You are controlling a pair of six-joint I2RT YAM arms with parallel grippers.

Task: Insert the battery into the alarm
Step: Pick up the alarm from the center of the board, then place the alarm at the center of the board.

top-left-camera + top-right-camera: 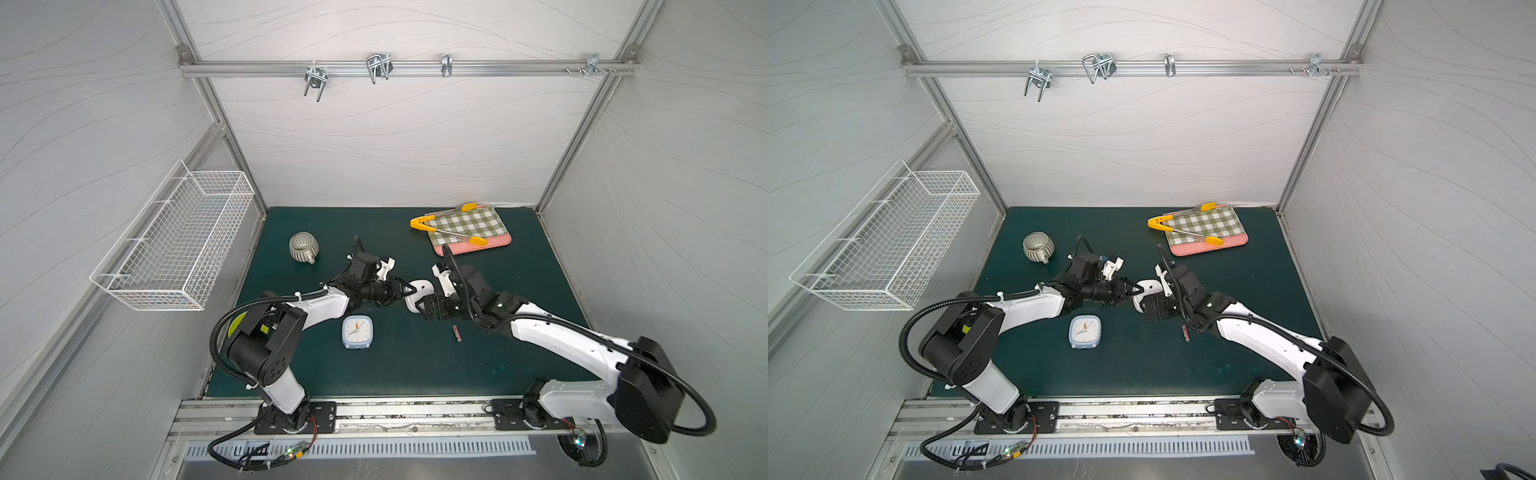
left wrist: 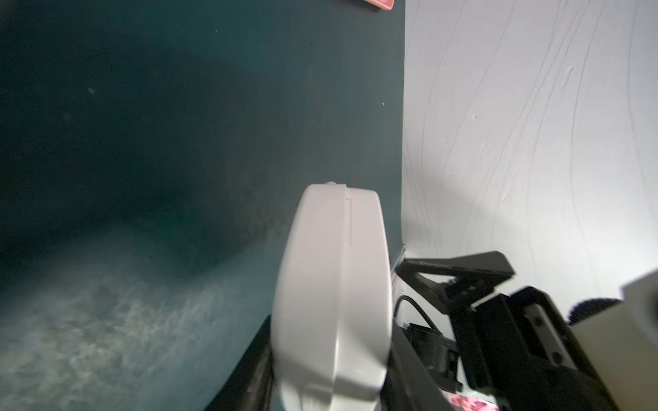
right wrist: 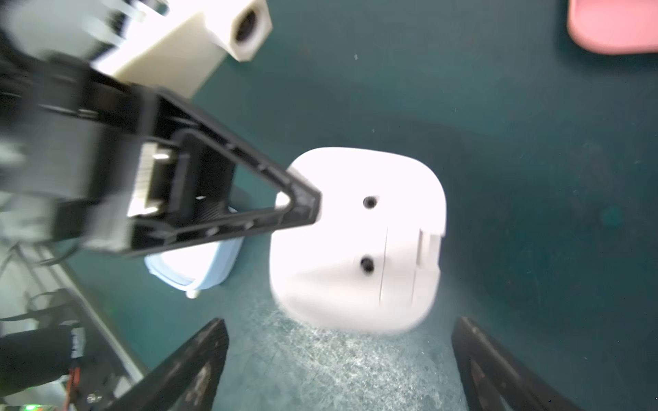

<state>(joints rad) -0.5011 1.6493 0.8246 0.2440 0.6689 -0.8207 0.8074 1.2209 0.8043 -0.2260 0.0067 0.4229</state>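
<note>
Here's the green mat (image 1: 415, 365), and on it lies the blue clock (image 1: 357, 331), face up. Just beyond the clock, the left gripper (image 1: 407, 287) grips the white alarm (image 1: 420, 286). The right gripper (image 3: 341, 320) faces the alarm's back with its jaws spread wide, touching nothing. The battery (image 1: 457, 333) lies on the mat, on the clock's right-arm side.

White alarm (image 3: 356, 242) pinched by left fingers (image 3: 302, 203), back face showing; battery (image 1: 457, 333) flat on mat (image 1: 415, 365) nearby.
</note>
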